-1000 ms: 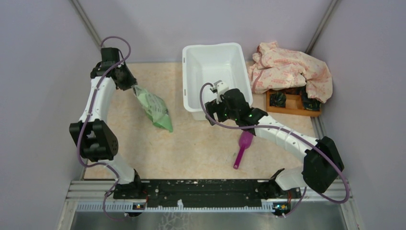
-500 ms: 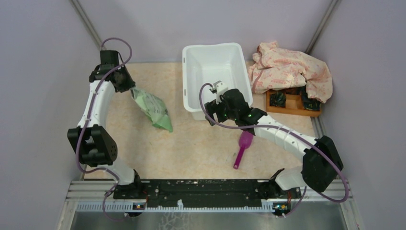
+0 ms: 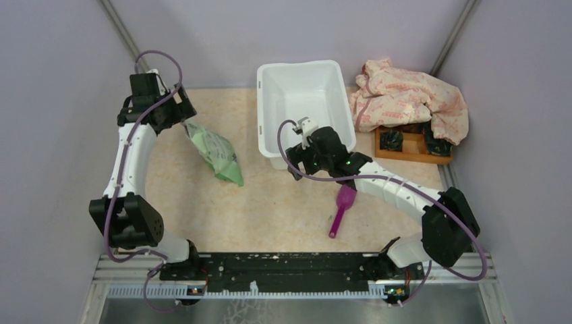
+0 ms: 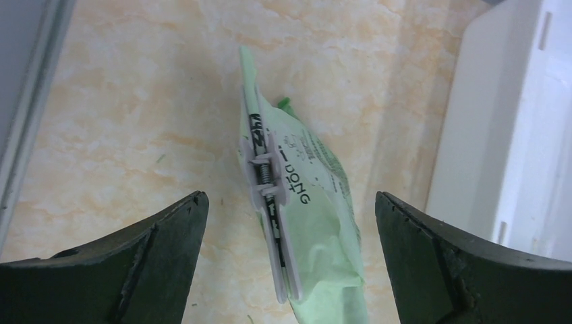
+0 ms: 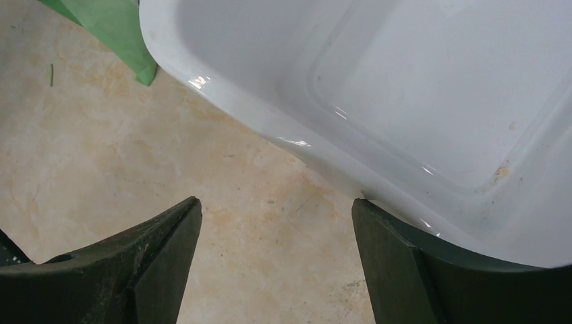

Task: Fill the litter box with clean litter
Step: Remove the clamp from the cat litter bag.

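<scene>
While poised over the green bag (image 4: 307, 223) lying at 10 o'clock on the worktop (image 3: 283, 209), held the left gripper (image 4: 290, 202) with fingers wide apart, clear of the bag on both sides. Saw a white clip (image 4: 266, 196) pinching the bag's top edge shut. Found the litter box (image 3: 263, 115) at 12 o'clock, upright, near the bag but apart from it. Had the right gripper (image 5: 276, 209) at the box's 7 o'clock corner, fingers spread with bare worktop between them; could not tell whether touching. Noted a magenta scoop (image 3: 342, 209) lying at 4 o'clock and a patterned cloth (image 3: 408, 98) draped over a wooden tray (image 3: 405, 154) at 2 o'clock. Spotted green flecks (image 4: 160, 159) on the worktop beside the bag.
</scene>
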Controlling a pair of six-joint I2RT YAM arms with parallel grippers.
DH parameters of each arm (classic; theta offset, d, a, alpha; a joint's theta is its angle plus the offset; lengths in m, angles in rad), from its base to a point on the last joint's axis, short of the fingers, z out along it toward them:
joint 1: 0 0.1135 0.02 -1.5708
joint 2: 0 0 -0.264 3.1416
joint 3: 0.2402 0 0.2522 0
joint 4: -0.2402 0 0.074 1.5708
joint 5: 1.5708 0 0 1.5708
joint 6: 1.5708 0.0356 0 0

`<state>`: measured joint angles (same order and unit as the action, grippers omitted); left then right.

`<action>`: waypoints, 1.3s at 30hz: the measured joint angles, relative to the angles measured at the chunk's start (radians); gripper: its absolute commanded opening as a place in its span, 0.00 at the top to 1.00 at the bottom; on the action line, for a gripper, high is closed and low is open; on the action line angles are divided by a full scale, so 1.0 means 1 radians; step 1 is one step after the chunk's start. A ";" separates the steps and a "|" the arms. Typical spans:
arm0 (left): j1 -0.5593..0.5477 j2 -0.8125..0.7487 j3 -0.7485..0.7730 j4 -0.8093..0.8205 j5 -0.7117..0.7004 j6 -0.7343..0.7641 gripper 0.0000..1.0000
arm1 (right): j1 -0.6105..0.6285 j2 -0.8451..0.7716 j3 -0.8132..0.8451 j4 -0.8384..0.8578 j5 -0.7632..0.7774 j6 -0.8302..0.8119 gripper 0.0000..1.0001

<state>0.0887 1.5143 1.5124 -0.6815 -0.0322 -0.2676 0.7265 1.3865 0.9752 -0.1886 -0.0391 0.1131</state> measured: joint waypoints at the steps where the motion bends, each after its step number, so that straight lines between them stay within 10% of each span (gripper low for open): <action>1: 0.009 -0.004 -0.007 0.011 0.026 0.000 0.01 | 0.000 0.002 0.000 -0.001 0.000 0.000 0.17; 9: 0.071 -0.023 -0.040 0.047 0.113 -0.015 0.02 | 0.005 0.005 0.000 -0.003 0.004 -0.001 0.20; 30: 0.070 0.071 -0.041 0.045 0.108 0.004 0.51 | 0.006 0.034 0.000 -0.002 0.003 0.001 0.23; 39: 0.069 0.112 0.000 0.016 0.107 -0.008 0.57 | 0.011 0.048 0.000 0.002 0.000 0.001 0.23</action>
<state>0.1577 1.6264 1.5127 -0.6651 0.0750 -0.2756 0.7372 1.4345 0.9749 -0.1867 -0.0391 0.1143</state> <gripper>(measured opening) 0.437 0.769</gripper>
